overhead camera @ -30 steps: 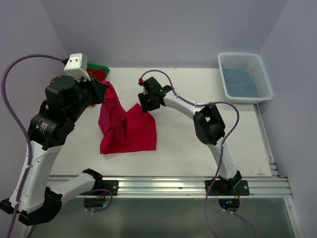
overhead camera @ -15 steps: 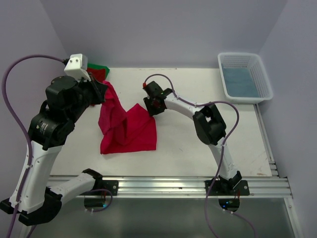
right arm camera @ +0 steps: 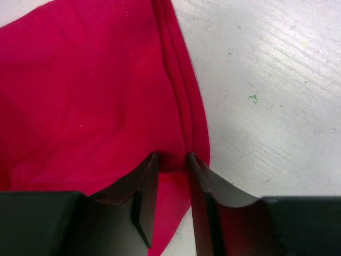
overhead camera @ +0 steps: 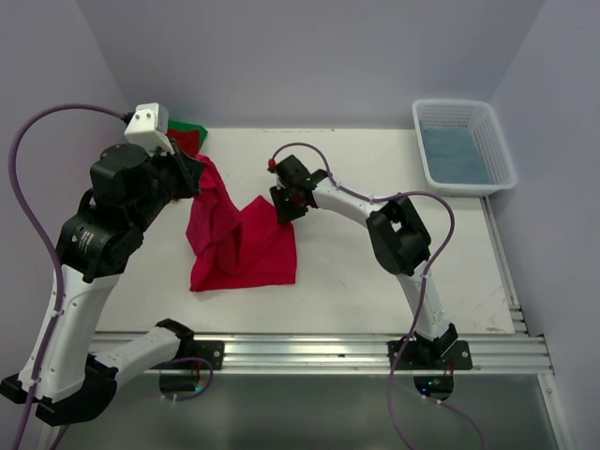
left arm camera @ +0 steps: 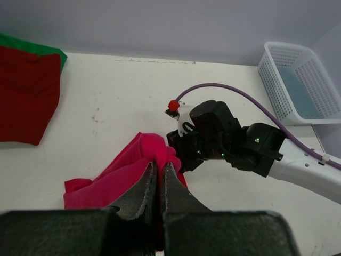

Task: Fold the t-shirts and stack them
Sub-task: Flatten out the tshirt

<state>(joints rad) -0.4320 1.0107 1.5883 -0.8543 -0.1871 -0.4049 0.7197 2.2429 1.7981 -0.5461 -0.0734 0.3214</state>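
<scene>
Nearest the arm bases, a metal rail (overhead camera: 319, 349) runs along the front edge of the white desk (overhead camera: 375, 291). Just beyond it, left of centre, lies the crimson-pink shirt (overhead camera: 239, 246). Its lower part rests flat on the desk, while its upper left part rises in a drawn-up fold.

The left hand (overhead camera: 195, 173) holds the top of that fold. In the left wrist view its two fingers are pressed together on a ridge of the pink cloth (left arm camera: 141, 160), so the hand is closed on the shirt.

The right hand (overhead camera: 284, 208) sits low at the shirt's upper right corner. In the right wrist view the cloth's creases gather into the narrow gap between the two fingers (right arm camera: 144, 186), which are still closing on the shirt's edge.

At the far left corner, a dark red shirt (overhead camera: 183, 141) lies folded on a green shirt (overhead camera: 194, 127), only the back edge of which shows.

At the far right corner stands a white latticed basket (overhead camera: 502, 155), well apart from the shirts, with something flat and blue inside.
</scene>
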